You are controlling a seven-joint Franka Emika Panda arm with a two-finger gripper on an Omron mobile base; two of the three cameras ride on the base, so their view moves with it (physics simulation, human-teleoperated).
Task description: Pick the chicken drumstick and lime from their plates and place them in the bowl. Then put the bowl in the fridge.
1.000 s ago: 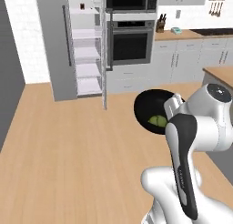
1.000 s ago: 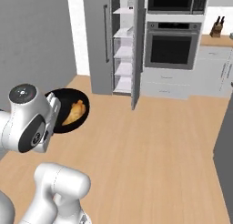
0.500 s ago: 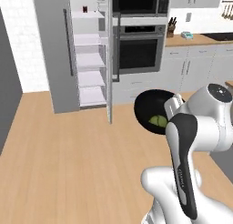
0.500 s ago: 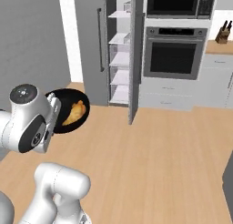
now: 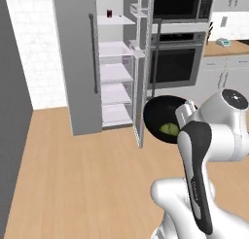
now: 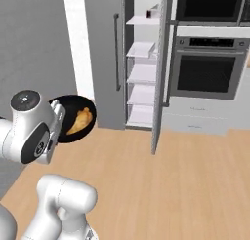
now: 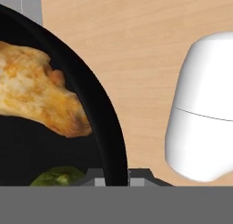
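Note:
My gripper is shut on the rim of the glossy black bowl and holds it in the air in front of my arm. Inside the bowl lie the golden-brown chicken drumstick and the dull-green lime. The hand view looks along the bowl's rim, with the drumstick above the lime and the gripper clamped at the bottom edge. The grey fridge stands open ahead, its white shelves bare and its dark bar handle on the left door. The plates are out of view.
The fridge's right door stands edge-on between the shelves and the black wall oven. A small dark item sits on the top shelf. Wooden floor stretches from my base to the fridge. A grey wall runs along the left.
The whole picture has shifted: the base has driven closer, so the open fridge looms larger and nearer the middle. The bowl stays held in the gripper as before.

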